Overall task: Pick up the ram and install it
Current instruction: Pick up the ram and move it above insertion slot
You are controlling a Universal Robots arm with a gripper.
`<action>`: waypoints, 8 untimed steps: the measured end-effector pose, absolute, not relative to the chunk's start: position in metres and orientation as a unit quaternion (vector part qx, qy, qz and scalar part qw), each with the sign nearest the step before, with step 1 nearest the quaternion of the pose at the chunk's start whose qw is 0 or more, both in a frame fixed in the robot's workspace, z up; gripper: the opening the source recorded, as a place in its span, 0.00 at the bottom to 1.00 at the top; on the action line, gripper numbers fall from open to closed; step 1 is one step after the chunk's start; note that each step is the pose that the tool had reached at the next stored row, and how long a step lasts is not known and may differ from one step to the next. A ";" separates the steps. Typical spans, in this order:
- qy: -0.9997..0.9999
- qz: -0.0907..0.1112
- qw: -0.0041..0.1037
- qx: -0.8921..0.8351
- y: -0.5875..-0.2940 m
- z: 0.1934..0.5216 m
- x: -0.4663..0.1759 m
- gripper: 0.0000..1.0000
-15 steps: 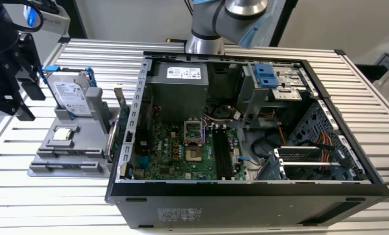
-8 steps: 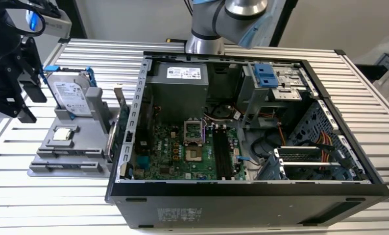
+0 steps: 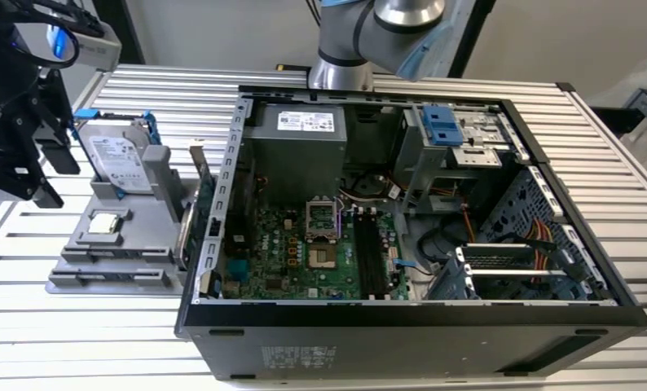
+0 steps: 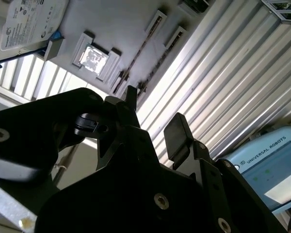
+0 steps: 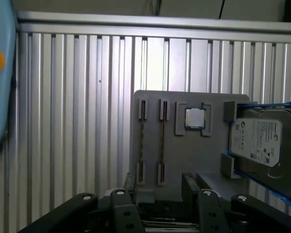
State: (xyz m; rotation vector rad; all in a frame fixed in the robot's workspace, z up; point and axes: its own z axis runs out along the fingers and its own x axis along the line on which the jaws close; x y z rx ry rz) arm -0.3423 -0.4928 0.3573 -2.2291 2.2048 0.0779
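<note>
Ram (image 5: 162, 141): slim dark stick, set on edge in grey holder (image 5: 184, 160) on ribbed tabletop (image 5: 77, 121). Long axis parallel to the ribs, one end pointing toward the pincer (image 5: 159, 187). Twin stick (image 5: 142, 141) parallel just beside; processor chip (image 5: 195, 118) on the other side. Pincer: wide open, empty, above the holder's edge.

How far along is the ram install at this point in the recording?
Done: nothing that shows. Both ram sticks stand in the grey holder, and the black motherboard slots look empty in the exterior view. In hand: nothing. The gripper is open and empty, hovering clear of the holder with the sticks in front of it. Left: the pick-up and seating a stick in a slot, neither yet done.
</note>
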 end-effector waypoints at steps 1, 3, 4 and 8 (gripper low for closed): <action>0.703 0.025 0.003 -0.711 -0.493 0.357 -0.342 1.00; 0.703 0.025 0.003 -0.711 -0.493 0.356 -0.342 1.00; 0.703 0.025 0.003 -0.711 -0.493 0.355 -0.342 1.00; 0.703 0.025 0.003 -0.711 -0.493 0.353 -0.342 1.00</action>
